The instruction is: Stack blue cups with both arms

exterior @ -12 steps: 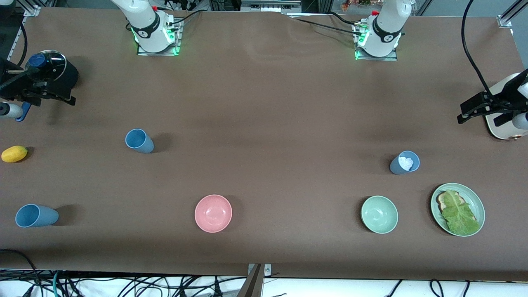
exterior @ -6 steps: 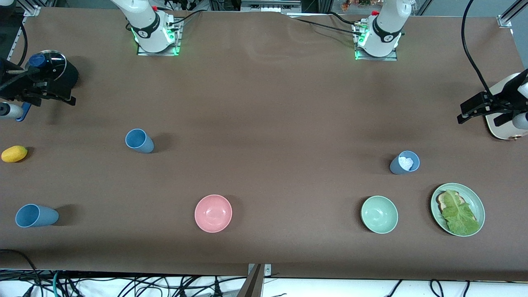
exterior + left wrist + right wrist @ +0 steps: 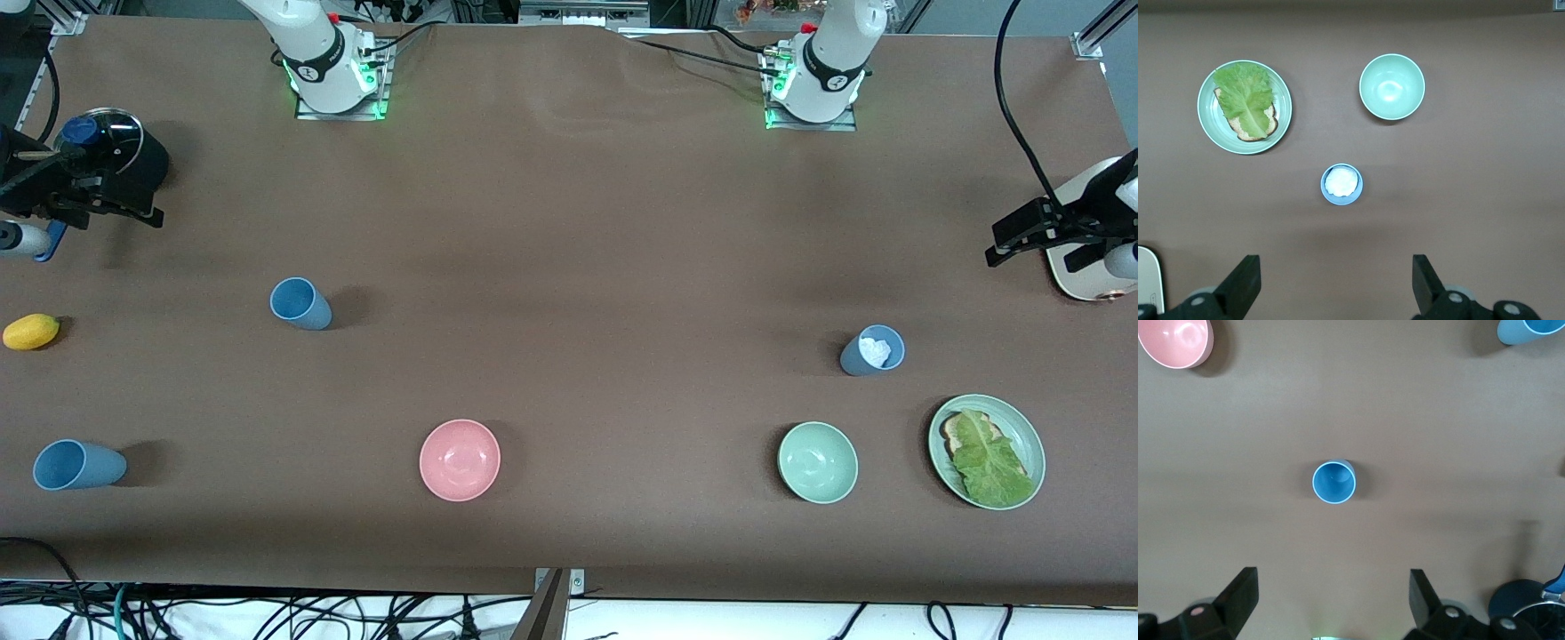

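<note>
Front view: nothing is stacked yet. Three blue cups (image 3: 300,303) (image 3: 76,465) (image 3: 872,349) are seen standing well apart on the table (image 3: 569,267), one holding something white. The left gripper (image 3: 1336,287) and right gripper (image 3: 1333,603) are held wide open and empty above the table; every pick and stack remains.

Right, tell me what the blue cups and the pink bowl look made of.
Blue cups: probably matte plastic, with flat, even colour, thin rims and no glare; the greyer one holds something white. Pink bowl: smoother and slightly glossy, with a soft highlight inside; plastic or melamine, possibly glazed ceramic.
</note>
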Tool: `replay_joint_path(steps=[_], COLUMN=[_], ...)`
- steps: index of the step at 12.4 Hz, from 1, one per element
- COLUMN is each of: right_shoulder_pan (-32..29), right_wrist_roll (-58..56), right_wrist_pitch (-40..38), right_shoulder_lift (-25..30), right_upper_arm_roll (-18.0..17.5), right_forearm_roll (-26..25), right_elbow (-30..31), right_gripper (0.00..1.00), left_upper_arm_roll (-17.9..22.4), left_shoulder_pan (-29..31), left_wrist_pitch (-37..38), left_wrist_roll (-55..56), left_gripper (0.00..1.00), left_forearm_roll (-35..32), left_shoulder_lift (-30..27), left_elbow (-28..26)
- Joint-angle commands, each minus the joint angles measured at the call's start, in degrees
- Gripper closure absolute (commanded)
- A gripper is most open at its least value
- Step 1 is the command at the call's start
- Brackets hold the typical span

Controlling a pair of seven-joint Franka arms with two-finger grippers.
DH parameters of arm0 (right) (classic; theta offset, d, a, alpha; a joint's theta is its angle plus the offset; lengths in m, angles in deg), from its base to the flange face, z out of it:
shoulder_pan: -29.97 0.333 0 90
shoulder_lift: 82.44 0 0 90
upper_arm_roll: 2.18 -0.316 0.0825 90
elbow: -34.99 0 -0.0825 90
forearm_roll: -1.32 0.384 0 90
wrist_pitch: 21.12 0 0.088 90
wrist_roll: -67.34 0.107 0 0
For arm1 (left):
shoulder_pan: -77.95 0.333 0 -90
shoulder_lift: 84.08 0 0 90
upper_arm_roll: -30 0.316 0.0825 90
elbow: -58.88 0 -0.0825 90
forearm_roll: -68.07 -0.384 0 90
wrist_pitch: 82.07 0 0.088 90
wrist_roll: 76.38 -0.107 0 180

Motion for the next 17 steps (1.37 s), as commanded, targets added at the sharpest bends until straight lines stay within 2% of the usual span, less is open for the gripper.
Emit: replay_joint_path(steps=[1,12,14,17], right_shoulder_pan=[-0.23,-0.14,-0.23,-0.23], right_wrist_roll=[0.05,0.05,0.05,0.05], right_wrist_pitch=[0.28,0.28,0.28,0.28], right_shoulder_lift=[0.37,0.37,0.37,0.37], right_upper_arm_roll=[0.03,0.02,0.03,0.03], right_forearm_roll=[0.47,0.47,0.47,0.47], right_elbow=[0.27,0.27,0.27,0.27], right_gripper=[0.0,0.0,0.0,0.0], left_upper_arm_roll=[-0.11,-0.03,-0.03,0.15], left_shoulder_pan=[0.11,1.25,1.08,1.77], left_wrist_pitch=[1.31,1.23,1.05,-0.52], left_wrist_roll=[0.49,0.58,0.49,0.58], left_gripper=[0.0,0.0,0.0,0.0], left_forearm_roll=[-0.87,-0.87,-0.61,-0.43], left_shoulder_lift=[1.09,1.26,3.62,10.72], left_elbow=[2.25,2.16,2.16,2.25])
